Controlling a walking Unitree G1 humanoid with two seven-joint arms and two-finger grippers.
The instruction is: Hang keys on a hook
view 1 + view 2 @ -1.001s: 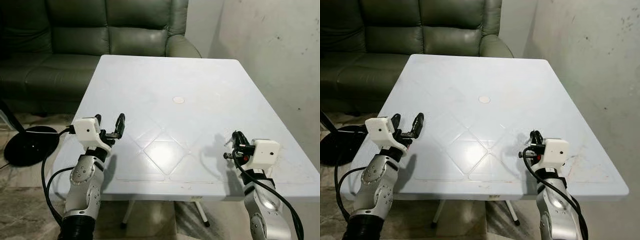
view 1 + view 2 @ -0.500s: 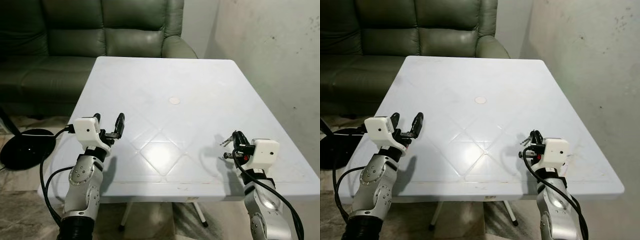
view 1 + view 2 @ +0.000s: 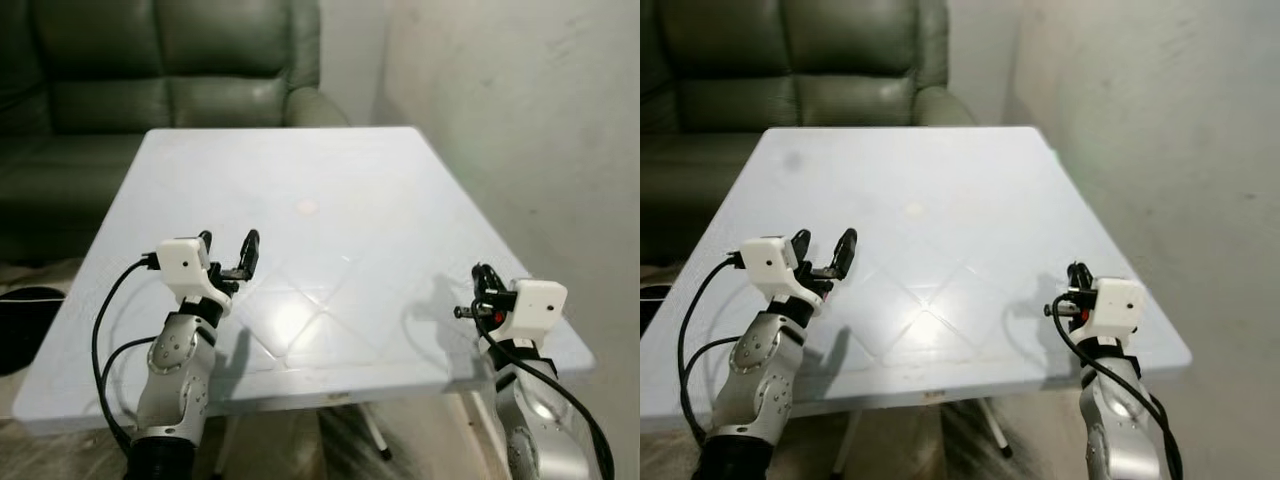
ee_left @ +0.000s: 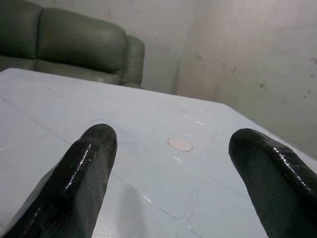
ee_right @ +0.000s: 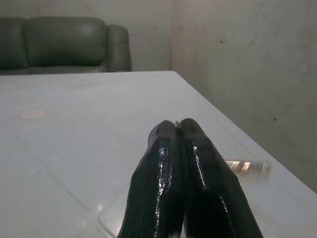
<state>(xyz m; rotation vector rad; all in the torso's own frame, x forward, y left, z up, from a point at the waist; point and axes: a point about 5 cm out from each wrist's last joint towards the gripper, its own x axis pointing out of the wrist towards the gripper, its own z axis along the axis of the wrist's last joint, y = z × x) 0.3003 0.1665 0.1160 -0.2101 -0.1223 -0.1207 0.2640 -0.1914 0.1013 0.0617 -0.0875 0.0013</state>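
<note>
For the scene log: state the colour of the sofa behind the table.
Dark green sofa, apparently leather; the right eye view shows it best, behind the white table.

I hold both arms raised in front of me. My left gripper (image 3: 228,253) has its 2 fingers spread wide apart. My right gripper (image 3: 480,281) has its fingers pressed together.
</note>
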